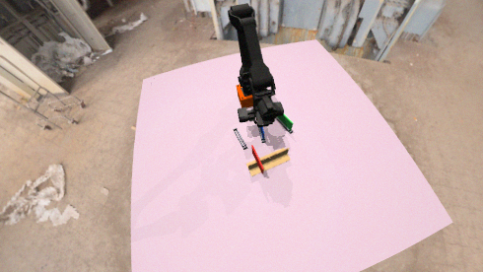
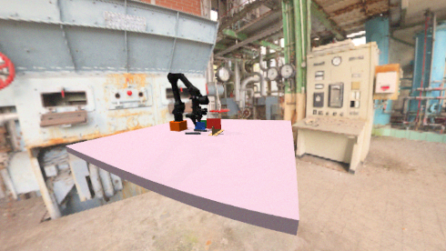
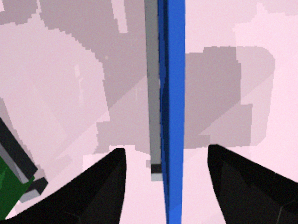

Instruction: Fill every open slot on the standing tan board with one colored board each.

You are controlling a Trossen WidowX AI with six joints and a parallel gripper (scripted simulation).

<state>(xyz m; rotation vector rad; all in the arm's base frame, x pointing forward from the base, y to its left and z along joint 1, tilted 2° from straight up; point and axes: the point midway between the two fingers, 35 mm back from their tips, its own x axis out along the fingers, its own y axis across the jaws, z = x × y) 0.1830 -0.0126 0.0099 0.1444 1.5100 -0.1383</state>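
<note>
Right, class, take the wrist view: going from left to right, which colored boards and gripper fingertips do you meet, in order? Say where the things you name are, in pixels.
Green board [image 3: 11, 192] [image 1: 286, 121] [image 2: 204, 122] → one black fingertip [image 3: 116, 170] → blue board [image 3: 177, 100] [image 1: 262, 134] [image 2: 200, 126] → the other black fingertip [image 3: 220, 167].
</note>
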